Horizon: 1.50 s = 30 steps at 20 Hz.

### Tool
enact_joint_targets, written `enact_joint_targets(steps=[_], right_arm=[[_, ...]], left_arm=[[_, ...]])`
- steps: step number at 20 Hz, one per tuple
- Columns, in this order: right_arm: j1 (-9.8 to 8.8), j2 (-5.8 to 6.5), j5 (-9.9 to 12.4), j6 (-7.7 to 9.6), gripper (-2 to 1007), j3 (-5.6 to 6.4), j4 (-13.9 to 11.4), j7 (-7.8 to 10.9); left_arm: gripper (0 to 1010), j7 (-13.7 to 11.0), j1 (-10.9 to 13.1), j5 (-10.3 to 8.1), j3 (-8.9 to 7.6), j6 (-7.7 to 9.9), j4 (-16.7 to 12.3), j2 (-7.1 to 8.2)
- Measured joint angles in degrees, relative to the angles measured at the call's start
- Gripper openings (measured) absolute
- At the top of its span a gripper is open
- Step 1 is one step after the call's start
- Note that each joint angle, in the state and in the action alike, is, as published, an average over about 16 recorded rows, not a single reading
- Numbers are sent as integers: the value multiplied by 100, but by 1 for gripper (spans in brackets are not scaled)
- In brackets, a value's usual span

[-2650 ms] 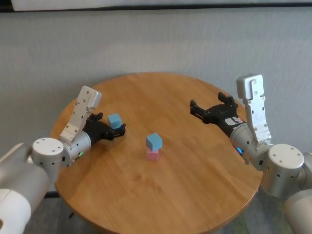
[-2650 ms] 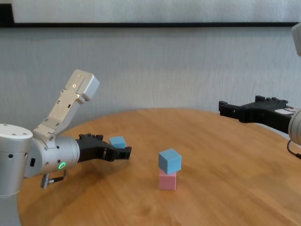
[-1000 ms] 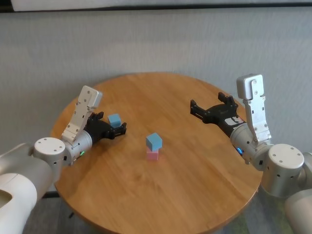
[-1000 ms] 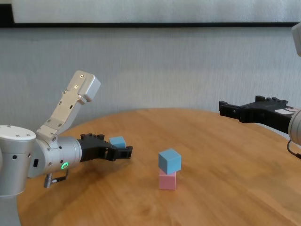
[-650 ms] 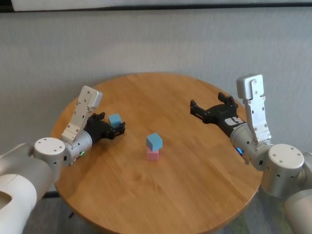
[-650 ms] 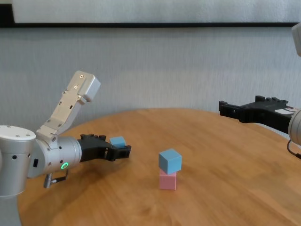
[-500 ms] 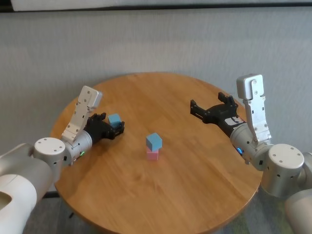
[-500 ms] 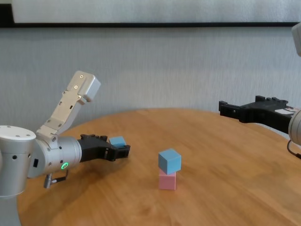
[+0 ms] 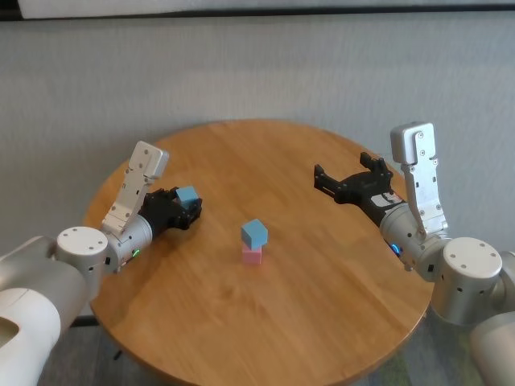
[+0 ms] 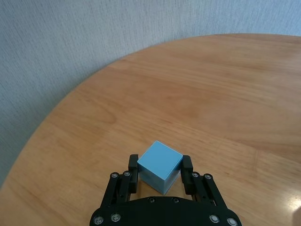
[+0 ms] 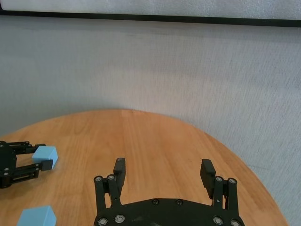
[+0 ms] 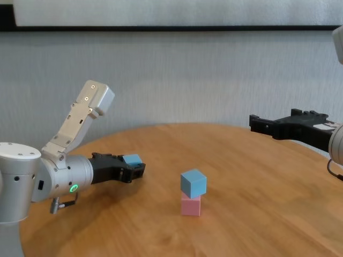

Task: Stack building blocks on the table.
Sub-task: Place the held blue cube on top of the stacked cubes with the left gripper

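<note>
Wood-grain round bench [image 9: 322, 289], two hands over it, three cubes.

You have the left hand [image 9: 187, 206] low over the bench's left side, its fingers [image 10: 186, 165] closed on a blue cube [image 10: 159, 164], pinching it by two opposite corners; the left wrist view shows that cube between the pads, near the bench's edge. Your right hand [image 9: 348, 180] hangs above the bench's right side with its jaws spread wide and nothing between them, well apart from every cube. Near the bench's middle you can see a second blue cube [image 12: 193, 183] sitting on top of the pink cube [image 12: 190, 205], turned a little askew to it, and both stand clear of either hand.
</note>
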Motion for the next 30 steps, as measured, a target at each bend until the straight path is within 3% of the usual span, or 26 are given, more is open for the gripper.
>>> enact_joint_targets(steps=[18, 30], right_arm=[[1, -1, 0, 0, 1005, 1, 1, -1], [1, 0, 0, 0, 1005, 0, 1, 0]], left_arm=[[560, 326, -326, 365, 303, -43, 417, 262], [559, 171, -167, 204, 164, -16, 216, 146]])
